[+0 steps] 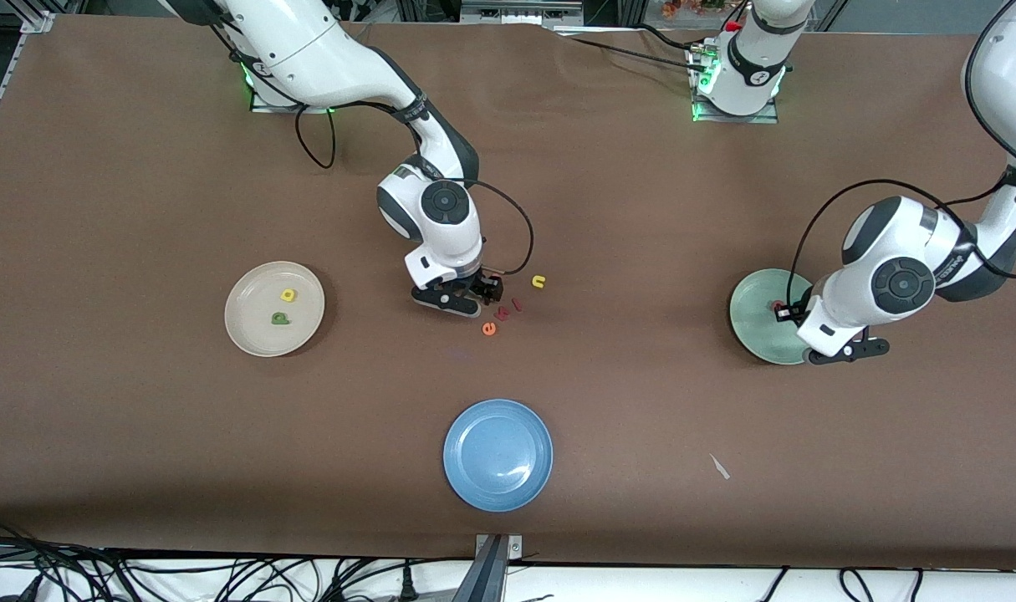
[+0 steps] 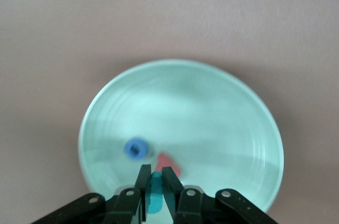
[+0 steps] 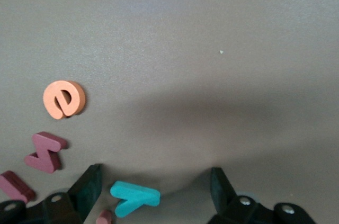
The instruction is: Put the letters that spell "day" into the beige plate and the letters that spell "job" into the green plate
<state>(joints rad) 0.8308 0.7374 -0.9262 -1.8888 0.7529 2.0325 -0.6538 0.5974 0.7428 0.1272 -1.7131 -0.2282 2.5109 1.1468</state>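
A wide brown worktop [image 1: 140,435] carries three round plates, with two white robot arms reaching down over it. The blue plate [image 1: 497,454] sits nearest the front camera, about midway along the worktop. The beige plate [image 1: 257,334] lies toward the right arm's end and holds two small letters apart from each other: a yellow "d" [image 1: 288,295] and, nearer the camera, a dark green "a" [image 1: 281,318]. The green plate [image 2: 212,107] lies toward the left arm's end; in the left wrist view it holds a blue ring "o" [image 2: 137,148] and, just beside it, a salmon-red "b" [image 2: 169,162]. The left gripper [image 2: 156,184] hangs over this plate with its jaws pinching a teal "j" [image 2: 155,197] (only part of it shows between the fingers). The right gripper [image 3: 153,187] is low over a loose cluster of letters near the middle of the worktop, jaws spread wide on either side of a teal "y" [image 3: 135,198] lying flat on the worktop. Beside that letter in the right wrist view are an orange "e" [image 3: 64,99] and a dark red zigzag letter [image 3: 45,151]. In the front view a yellow letter [image 1: 538,282] lies at the cluster's edge, toward the left arm's end.
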